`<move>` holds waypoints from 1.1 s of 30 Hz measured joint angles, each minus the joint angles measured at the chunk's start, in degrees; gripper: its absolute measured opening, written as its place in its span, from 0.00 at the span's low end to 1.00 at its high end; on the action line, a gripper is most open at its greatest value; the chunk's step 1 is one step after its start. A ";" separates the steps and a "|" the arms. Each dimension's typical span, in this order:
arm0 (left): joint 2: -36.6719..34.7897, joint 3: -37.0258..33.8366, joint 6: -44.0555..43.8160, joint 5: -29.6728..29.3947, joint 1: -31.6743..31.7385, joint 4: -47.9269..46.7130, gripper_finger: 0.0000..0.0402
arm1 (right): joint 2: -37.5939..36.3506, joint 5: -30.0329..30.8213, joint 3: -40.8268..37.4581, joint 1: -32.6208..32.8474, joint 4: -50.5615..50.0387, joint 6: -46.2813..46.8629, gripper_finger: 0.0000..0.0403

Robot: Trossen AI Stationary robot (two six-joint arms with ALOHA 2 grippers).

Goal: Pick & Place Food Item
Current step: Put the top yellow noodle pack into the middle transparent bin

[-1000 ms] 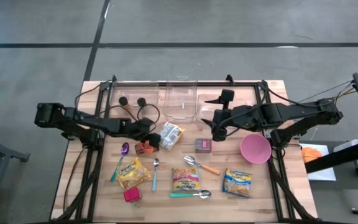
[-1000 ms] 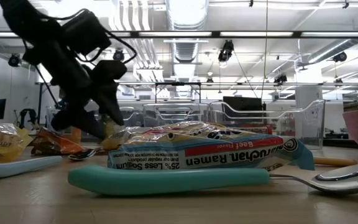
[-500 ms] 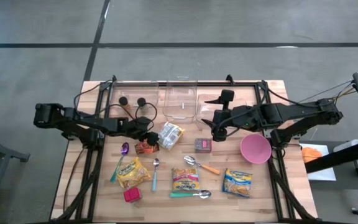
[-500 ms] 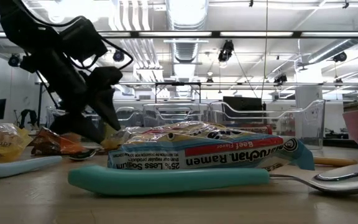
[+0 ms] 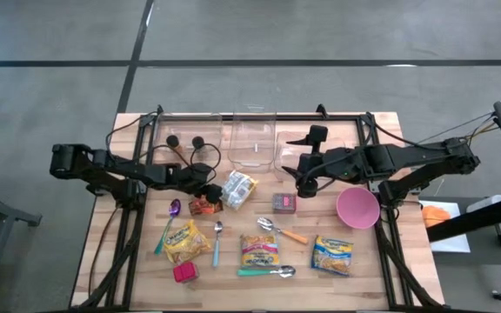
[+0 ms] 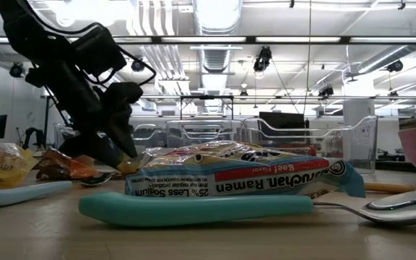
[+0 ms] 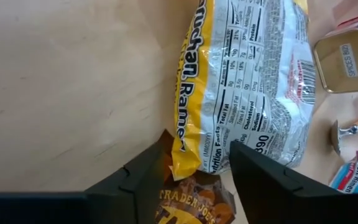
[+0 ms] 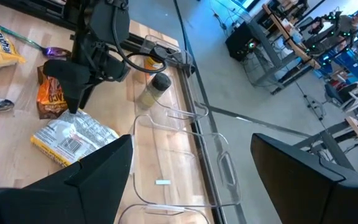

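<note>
Ramen packet (image 7: 241,93) lay on the counter (image 5: 137,252); the left claw (image 7: 191,165), spread, straddled its corner beside an orange snack bag (image 7: 194,199), which a closing pinch risked snagging too.

Pink bowl (image 5: 357,208), spoons and clear bins (image 5: 254,143) lie on the table (image 5: 129,269).

Four ramen packets (image 5: 262,249), four spoons (image 5: 217,243), one bowl (image 5: 357,208)
</note>
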 joint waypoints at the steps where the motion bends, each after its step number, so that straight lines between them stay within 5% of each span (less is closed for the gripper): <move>1: 0.00 0.00 -0.02 0.37 0.04 0.00 0.45 | 0.00 0.01 0.00 0.00 0.00 0.09 0.81; 6: 0.00 -0.02 -0.01 1.90 0.06 0.02 0.35 | 0.00 0.01 0.00 0.02 0.02 0.09 0.81; 15: 0.02 -0.02 -0.17 2.43 0.04 0.00 0.02 | 0.00 0.01 0.00 0.02 0.03 0.06 0.81; 33: -5.22 7.82 3.47 5.94 -0.01 6.45 0.00 | 0.00 0.01 0.00 0.04 -0.06 -0.54 0.81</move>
